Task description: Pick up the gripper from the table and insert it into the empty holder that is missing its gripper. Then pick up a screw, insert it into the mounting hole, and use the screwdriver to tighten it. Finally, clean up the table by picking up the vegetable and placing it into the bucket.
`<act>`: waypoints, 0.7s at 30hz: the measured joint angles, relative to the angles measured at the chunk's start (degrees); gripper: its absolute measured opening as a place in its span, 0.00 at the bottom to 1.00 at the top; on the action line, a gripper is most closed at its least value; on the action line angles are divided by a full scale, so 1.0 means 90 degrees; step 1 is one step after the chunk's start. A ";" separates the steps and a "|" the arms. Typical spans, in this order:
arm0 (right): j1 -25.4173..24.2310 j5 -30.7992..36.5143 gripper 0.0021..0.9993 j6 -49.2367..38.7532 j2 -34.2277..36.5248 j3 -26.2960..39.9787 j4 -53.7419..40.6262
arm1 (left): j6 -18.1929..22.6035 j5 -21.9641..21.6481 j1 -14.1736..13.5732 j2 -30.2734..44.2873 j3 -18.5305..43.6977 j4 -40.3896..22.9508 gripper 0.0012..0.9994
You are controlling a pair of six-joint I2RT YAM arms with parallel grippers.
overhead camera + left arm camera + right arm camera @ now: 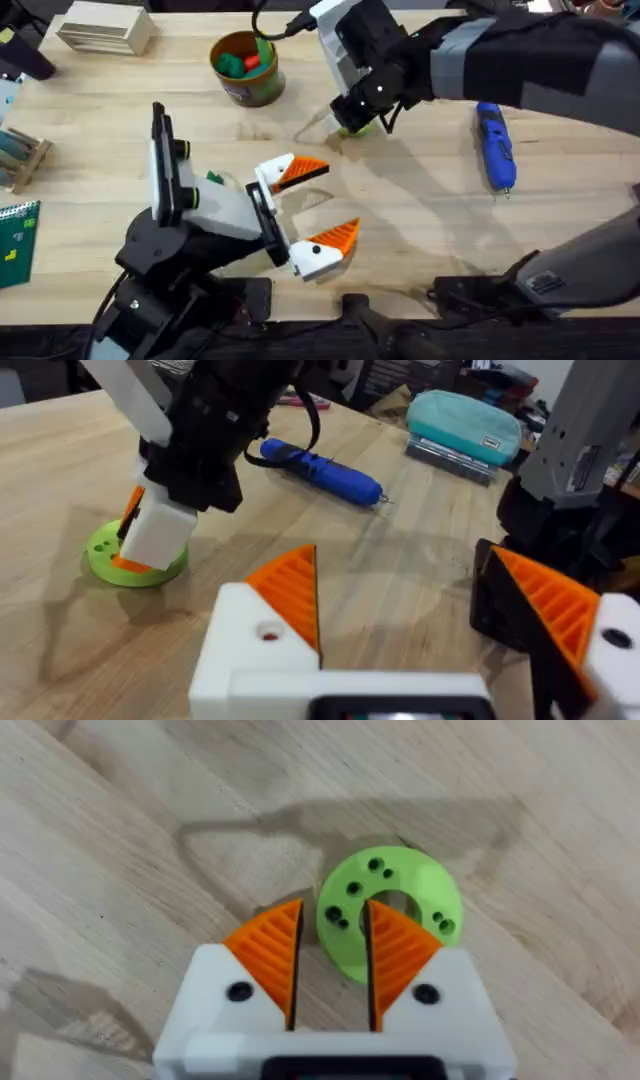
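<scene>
The right gripper [332, 960], fingers narrow and empty, hangs over the green disc [392, 910], probably to grasp it, while the left gripper [315, 205] waits wide open and the screwdriver [494, 145] lies well apart.

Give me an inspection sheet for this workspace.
Surface: wooden table, no spills seen.
Job's things: screwdriver lying flat; bucket upright, green and red toys inside.
Clutter: lime disc; wooden blocks; teal pouch.
End effectors: left end effector open, empty; right end effector narrowly open over the disc.
Cables: black cable by the right arm.
Surroundings: indistinct clutter beyond the table.
</scene>
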 joint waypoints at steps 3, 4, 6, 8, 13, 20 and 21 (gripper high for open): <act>0.0000 0.0000 0.35 0.0000 0.0000 0.0000 0.0015 | 0.0000 0.0000 0.0000 0.0002 0.0000 -0.0002 0.99; 0.0000 0.0000 0.35 0.0000 0.0001 0.0000 0.0017 | 0.0000 0.0000 0.0000 0.0001 0.0000 0.0000 0.99; 0.0000 0.0000 0.35 0.0000 0.0000 0.0000 0.0019 | 0.0000 0.0000 0.0000 0.0002 0.0000 -0.0001 0.99; 0.0000 0.0000 0.35 0.0000 0.0002 0.0000 0.0020 | 0.0000 0.0000 0.0000 0.0001 0.0000 -0.0002 0.99; 0.0000 -0.0005 0.34 0.0000 0.0085 0.0000 0.0050 | 0.0000 0.0000 0.0000 0.0000 0.0000 -0.0002 0.99; 0.0000 -0.0029 0.31 0.0000 0.0192 0.0000 0.0067 | 0.0000 0.0000 0.0000 0.0000 0.0000 -0.0002 0.99; 0.0000 -0.0029 0.31 -0.0001 0.0192 0.0001 0.0067 | 0.0000 0.0000 0.0000 0.0000 0.0000 -0.0002 0.99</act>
